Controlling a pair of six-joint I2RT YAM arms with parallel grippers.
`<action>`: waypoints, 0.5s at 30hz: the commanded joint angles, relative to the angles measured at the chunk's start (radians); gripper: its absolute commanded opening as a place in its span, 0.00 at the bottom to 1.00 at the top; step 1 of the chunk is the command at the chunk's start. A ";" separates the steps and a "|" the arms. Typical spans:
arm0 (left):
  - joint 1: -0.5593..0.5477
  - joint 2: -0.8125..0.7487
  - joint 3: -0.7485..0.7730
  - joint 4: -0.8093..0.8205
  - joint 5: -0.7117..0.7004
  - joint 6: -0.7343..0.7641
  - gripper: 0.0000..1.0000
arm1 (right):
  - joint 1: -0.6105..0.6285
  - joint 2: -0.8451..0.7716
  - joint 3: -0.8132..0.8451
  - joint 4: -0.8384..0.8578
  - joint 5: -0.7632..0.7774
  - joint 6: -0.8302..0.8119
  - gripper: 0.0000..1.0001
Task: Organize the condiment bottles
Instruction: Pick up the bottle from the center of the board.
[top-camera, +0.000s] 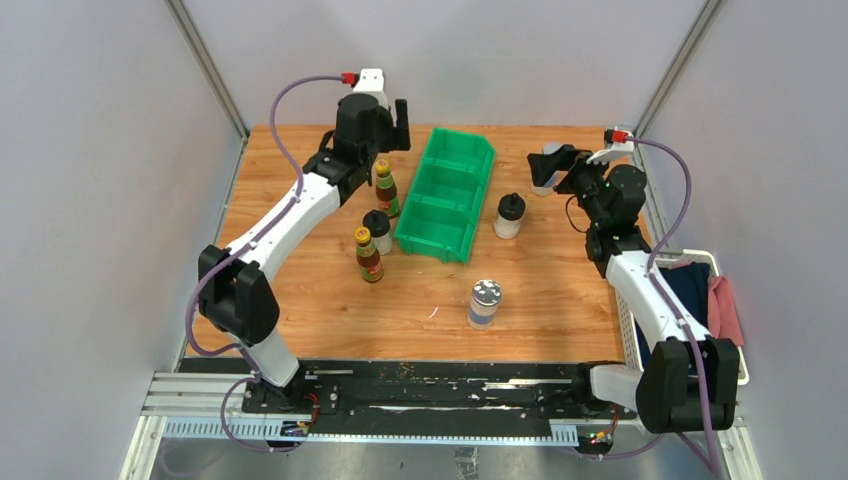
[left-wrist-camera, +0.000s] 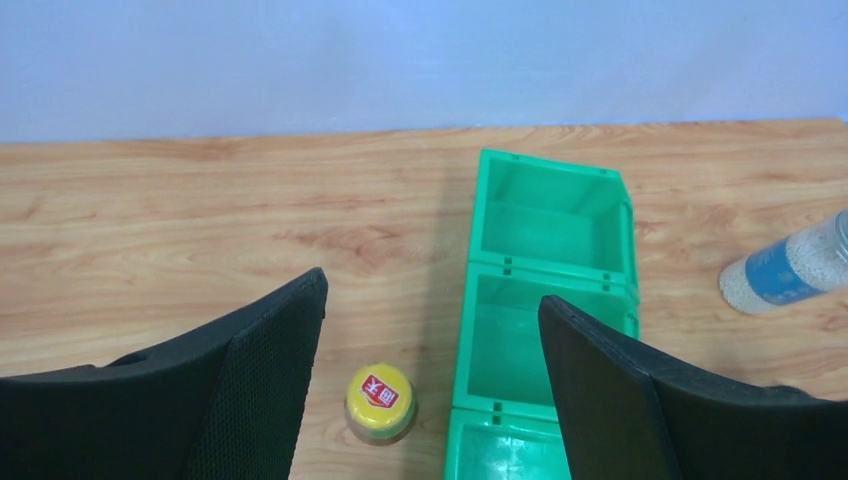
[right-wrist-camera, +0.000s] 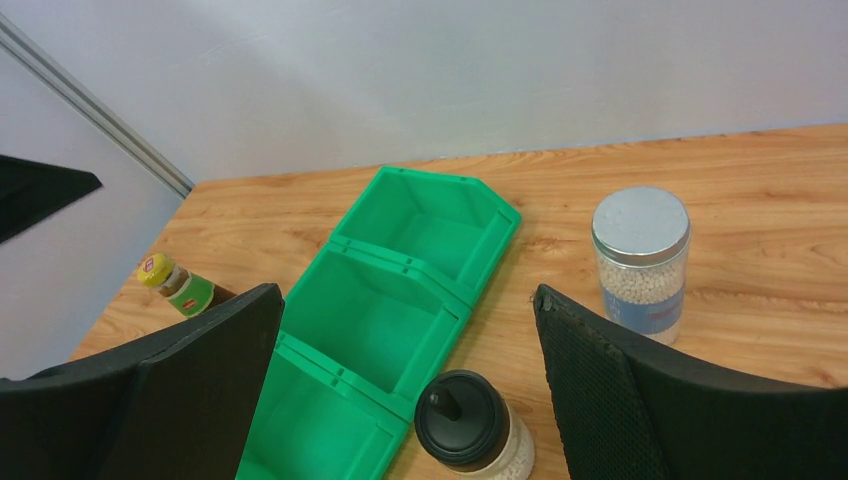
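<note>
The green three-compartment bin (top-camera: 445, 195) lies mid-table with nothing in it. Left of it stand two brown yellow-capped sauce bottles (top-camera: 386, 188) (top-camera: 369, 254) and a black-capped shaker (top-camera: 377, 230). A second shaker (top-camera: 509, 215) stands right of the bin, and a silver-lidded jar (top-camera: 485, 303) stands in front. My left gripper (left-wrist-camera: 430, 310) is open above a sauce bottle's cap (left-wrist-camera: 381, 402) and the bin (left-wrist-camera: 545, 230). My right gripper (right-wrist-camera: 405, 300) is open above the right shaker (right-wrist-camera: 470, 425). The second jar (right-wrist-camera: 640, 262) stands beyond it and also shows in the left wrist view (left-wrist-camera: 790, 272).
A white basket (top-camera: 700, 262) holding dark blue and pink cloths sits off the table's right edge beside the right arm. Grey walls with metal frame posts enclose the table on the left, back and right.
</note>
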 joint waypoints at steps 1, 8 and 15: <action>0.004 0.064 0.170 -0.363 -0.082 -0.062 0.83 | -0.013 -0.021 0.040 -0.058 0.008 -0.012 1.00; 0.004 0.147 0.294 -0.529 -0.113 -0.082 0.82 | -0.015 -0.016 0.043 -0.073 0.018 -0.013 1.00; 0.007 0.181 0.235 -0.483 -0.105 -0.081 0.84 | -0.017 -0.003 0.038 -0.073 0.018 -0.017 1.00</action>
